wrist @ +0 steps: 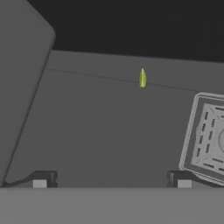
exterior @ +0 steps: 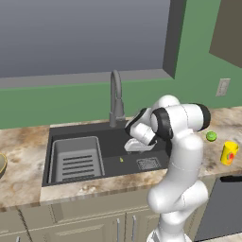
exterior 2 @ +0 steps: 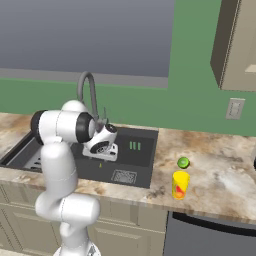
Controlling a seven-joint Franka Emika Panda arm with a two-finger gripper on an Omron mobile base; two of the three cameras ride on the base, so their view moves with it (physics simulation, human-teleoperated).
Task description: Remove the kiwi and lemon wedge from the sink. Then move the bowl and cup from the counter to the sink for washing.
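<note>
1. The white arm's two-finger gripper (wrist: 112,181) hung over the wide dark grey rectangular sink (exterior: 85,130), pointing down at the basin floor, with its two small dark fingertips (wrist: 43,178) set wide apart and nothing between them.
2. The tiny pale-yellow lemon wedge (wrist: 142,78) lay on the sink floor, ahead of the open gripper in the hand view and a little toward the right fingertip's side, well apart from both tips.
3. In the left base view the lemon wedge (exterior: 121,159) sat on the basin floor just left of the square drain (exterior: 149,163), below and slightly left of the gripper's white hand (exterior: 139,144).
4. The square drain (wrist: 205,135) showed at the right edge of the hand view, near the right fingertip but not touching it.
5. The grey ribbed rack insert (exterior: 76,159) filled the left part of the basin, and the grey gooseneck faucet (exterior: 116,97) stood behind the sink.
6. The small bright-green roundish kiwi (exterior 2: 183,162) rested on the beige-and-brown marbled stone counter (exterior 2: 220,175) to the right of the sink, outside the basin.
7. The small yellow cylindrical cup with a red mark (exterior 2: 180,185) stood upright on the counter, near the kiwi and closer to the front edge.
8. An edge of the tan-gold bowl (exterior: 2,164) showed at the far left of the left base view, on the counter left of the sink.
</note>
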